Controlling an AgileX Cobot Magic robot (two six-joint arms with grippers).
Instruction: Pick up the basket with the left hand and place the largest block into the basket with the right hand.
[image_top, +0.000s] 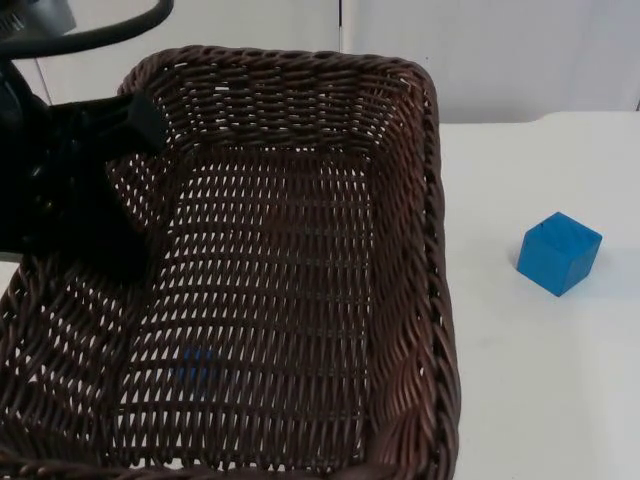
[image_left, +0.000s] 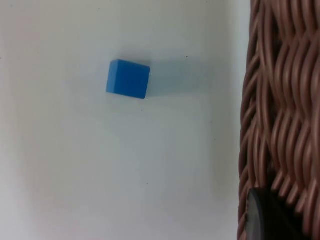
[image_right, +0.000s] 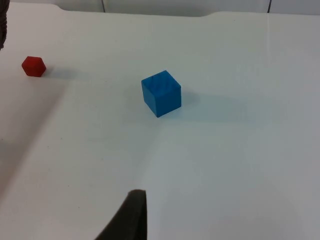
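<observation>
Basket (image_top: 290, 270) up off the table (image_top: 540, 380), held by the left gripper (image_top: 120, 130); large blue block (image_top: 559, 253) at 3 o'clock of it.

Left gripper clamped shut on the basket's left wall, at about 10 o'clock in the top view, with a black fingertip (image_left: 262, 215) pressed against the brown weave in the left wrist view. Seen through the basket floor at about 7 o'clock, a faint blue patch (image_top: 197, 365); in the left wrist view a small blue cube (image_left: 128, 79) on the white table beside the weave. Large blue block alone on the table, well apart from the basket, also in the right wrist view (image_right: 161, 93). Small red block (image_right: 34, 66) well off from it at its 10 o'clock there. Right gripper above the table, near the large blue block, touching nothing; opening cannot be told.
</observation>
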